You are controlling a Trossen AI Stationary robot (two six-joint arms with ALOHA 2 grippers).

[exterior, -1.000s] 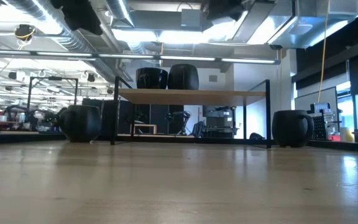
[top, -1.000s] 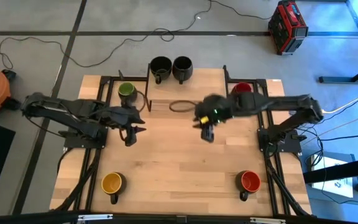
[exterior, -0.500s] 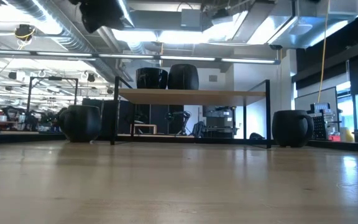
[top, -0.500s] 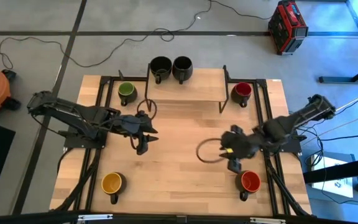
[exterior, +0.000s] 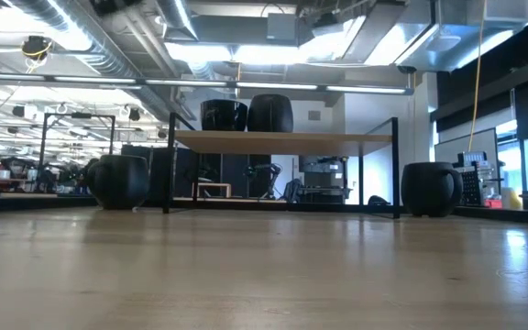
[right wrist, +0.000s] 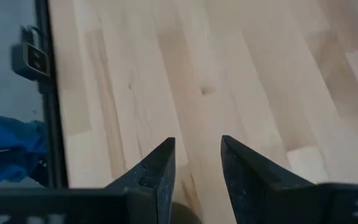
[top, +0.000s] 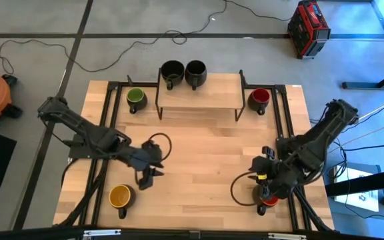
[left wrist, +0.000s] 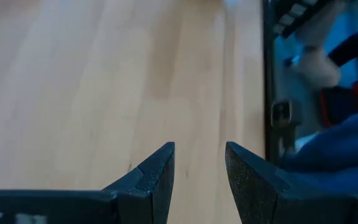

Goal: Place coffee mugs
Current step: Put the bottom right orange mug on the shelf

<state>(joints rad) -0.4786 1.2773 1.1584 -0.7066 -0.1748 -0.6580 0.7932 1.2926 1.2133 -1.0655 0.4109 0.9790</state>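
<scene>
1. Leftmost, the yellow-lined mug [top: 121, 197] stands at the near left corner of the table [top: 199, 150], well apart from the raised shelf [top: 200, 92] at the table's far edge.
2. Next, the left gripper [top: 145, 179] hangs just beside that mug, on the side toward the shelf. The left wrist view shows its fingers [left wrist: 151, 177] set narrowly apart with bare wood between them, holding nothing. Risk: a descent aimed off-centre could strike the rim and tip or push the mug.
3. Against the shelf's left post stands the green-lined mug [top: 136, 98]; two black-lined mugs [top: 183, 72] sit on the shelf top. Risk: a mug carried toward the shelf could knock these neighbours.
4. Beyond the shelf's right post stands the dark-red-lined mug [top: 259, 97].
5. Rightmost, the right gripper [top: 267, 189] is directly over the orange-red-lined mug [top: 268, 196] at the near right corner, far from the shelf. Its fingers [right wrist: 156, 171] stand narrowly apart and empty; a dark curve between them may be the mug's rim. Risk: so narrow a gap may land on the rim rather than straddle the wall, though the handle is visible, pointing toward the table's near edge.
</scene>
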